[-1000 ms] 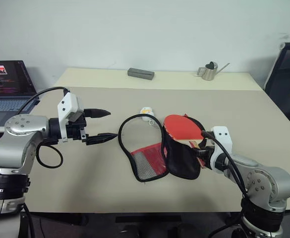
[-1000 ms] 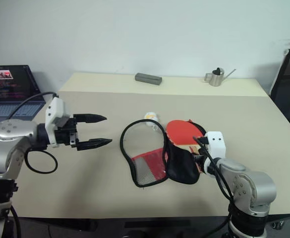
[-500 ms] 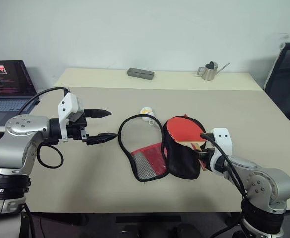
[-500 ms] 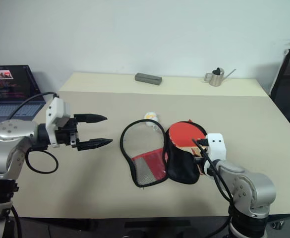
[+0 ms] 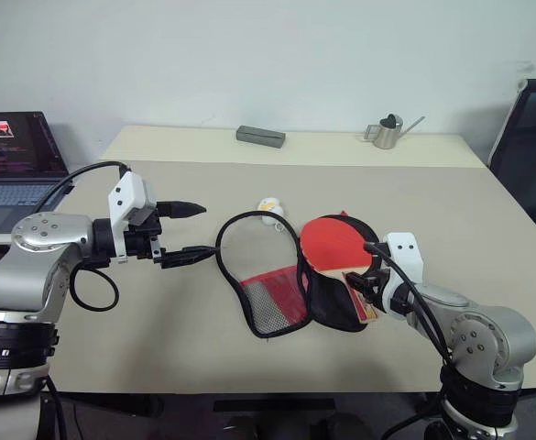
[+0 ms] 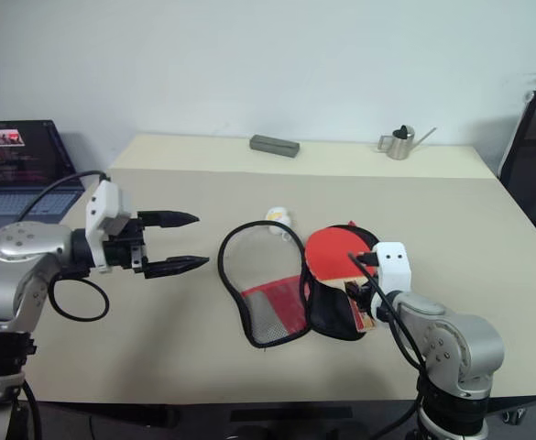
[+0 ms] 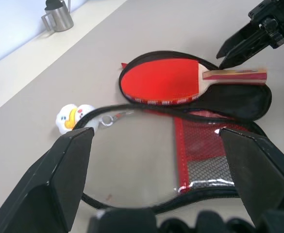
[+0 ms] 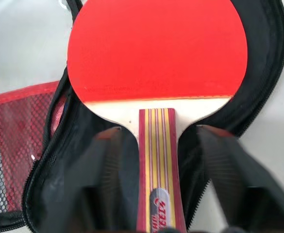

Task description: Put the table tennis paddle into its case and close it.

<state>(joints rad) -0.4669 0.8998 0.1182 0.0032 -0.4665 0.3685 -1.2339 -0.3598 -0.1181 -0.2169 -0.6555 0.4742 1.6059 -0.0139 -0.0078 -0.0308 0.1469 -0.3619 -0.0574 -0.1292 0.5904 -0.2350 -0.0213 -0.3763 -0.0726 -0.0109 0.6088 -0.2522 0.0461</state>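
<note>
A wide beige table [image 5: 487, 197] carries everything. At its far left side an open laptop [image 5: 16, 158] stands, and at the right edge of the scene there is a part of a black chair [image 5: 531, 128].

The case [image 5: 290, 275] lies open near the middle of the table, unzipped and spread in two halves. The half on the robot's left shows the red lining and the black mesh pocket, with the zip edge making a black loop on the table. The half on the right is the black back, and the table tennis paddle [image 5: 333, 246] lies on it. Its red face is toward the far side and its striped wooden handle points to the right gripper [image 5: 364, 286].

In the right wrist view, the two black fingers [image 8: 105, 174] of this gripper stand apart, one on each side of the handle, and they do not press it. The left gripper [image 5: 187, 233] hovers above the table, left of the case and apart from it, with its fingers wide open and nothing between them.

At the far edge of the table a small metal watering can [image 5: 387, 132] and a grey block [image 5: 260, 137] stand. A little white and yellow toy [image 5: 269, 209] lies just behind the case loop.
</note>
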